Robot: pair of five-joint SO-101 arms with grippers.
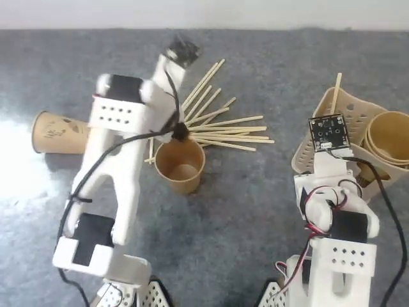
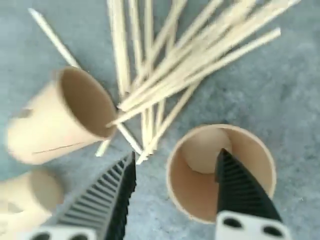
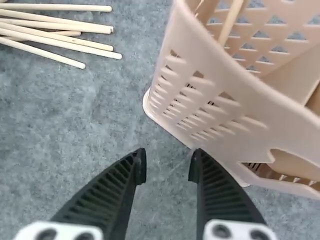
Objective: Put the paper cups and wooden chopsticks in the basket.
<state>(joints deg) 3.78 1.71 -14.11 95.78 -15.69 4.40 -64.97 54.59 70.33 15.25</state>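
the upright paper cup point(image 2: 200, 150) sits right under my left hand point(image 2: 176, 155), which is spread wide and empty: one finger over the cup's mouth, the other outside its rim. the wooden chopsticks point(image 2: 200, 60) fan out on the counter point(image 2: 280, 100) just beyond the fingertips, with a tipped cup point(image 2: 60, 117) beside them. my right hand point(image 3: 168, 152) is narrowly parted and empty, just beside the basket point(image 3: 225, 95), which holds stacked cups point(image 1: 390, 137).

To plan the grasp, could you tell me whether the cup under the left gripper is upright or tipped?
Upright: the cup stands mouth up, its empty bottom visible inside.
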